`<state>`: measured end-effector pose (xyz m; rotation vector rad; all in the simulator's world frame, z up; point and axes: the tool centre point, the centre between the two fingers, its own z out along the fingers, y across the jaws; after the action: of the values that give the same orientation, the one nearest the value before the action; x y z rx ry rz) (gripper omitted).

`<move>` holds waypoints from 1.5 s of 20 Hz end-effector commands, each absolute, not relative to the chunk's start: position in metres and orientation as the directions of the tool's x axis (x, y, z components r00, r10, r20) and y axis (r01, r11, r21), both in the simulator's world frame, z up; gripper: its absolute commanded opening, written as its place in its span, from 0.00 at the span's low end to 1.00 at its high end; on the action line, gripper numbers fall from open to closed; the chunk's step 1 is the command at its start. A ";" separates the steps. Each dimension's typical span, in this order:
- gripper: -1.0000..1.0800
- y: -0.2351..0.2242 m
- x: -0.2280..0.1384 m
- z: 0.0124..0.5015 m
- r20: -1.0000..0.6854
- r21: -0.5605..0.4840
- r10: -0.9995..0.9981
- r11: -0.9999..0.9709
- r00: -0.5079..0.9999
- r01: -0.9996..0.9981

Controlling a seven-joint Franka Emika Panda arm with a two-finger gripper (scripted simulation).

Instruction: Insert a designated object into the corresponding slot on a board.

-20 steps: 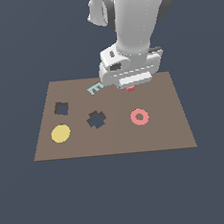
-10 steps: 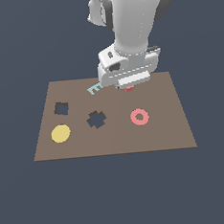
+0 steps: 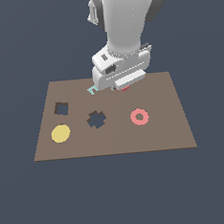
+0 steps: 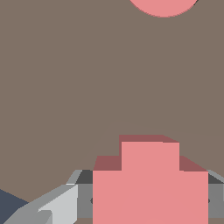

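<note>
The brown board lies flat. My gripper hangs low over its far edge, shut on the salmon-red designated object, of which only a sliver shows under the hand. In the wrist view the stepped salmon piece sits between the grey fingers above the bare board. The jagged cross-like slot lies nearer the camera and toward the exterior view's left of the gripper, uncovered.
A teal letter "E" peeks out beside the gripper. A plain square hole and a yellow disc lie toward the board's left. A pink ring lies right of the slot; its edge shows in the wrist view.
The gripper has shifted slightly toward the exterior view's left with the salmon piece still in it, now covering a little more of the teal letter. Nothing else moved.
</note>
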<state>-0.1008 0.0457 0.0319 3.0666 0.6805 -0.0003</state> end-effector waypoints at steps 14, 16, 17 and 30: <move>0.00 -0.007 -0.084 0.035 0.000 0.001 0.791 -0.611 0.611 0.791; 0.00 -0.014 -0.079 0.035 0.000 0.002 0.832 -0.555 0.555 0.832; 0.00 -0.017 -0.077 0.035 0.000 0.002 0.850 -0.526 0.526 0.850; 0.00 -0.051 -0.034 0.038 0.000 0.002 0.996 -0.090 0.090 0.996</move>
<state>-0.0402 -0.0477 0.0376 2.3786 2.0502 0.0012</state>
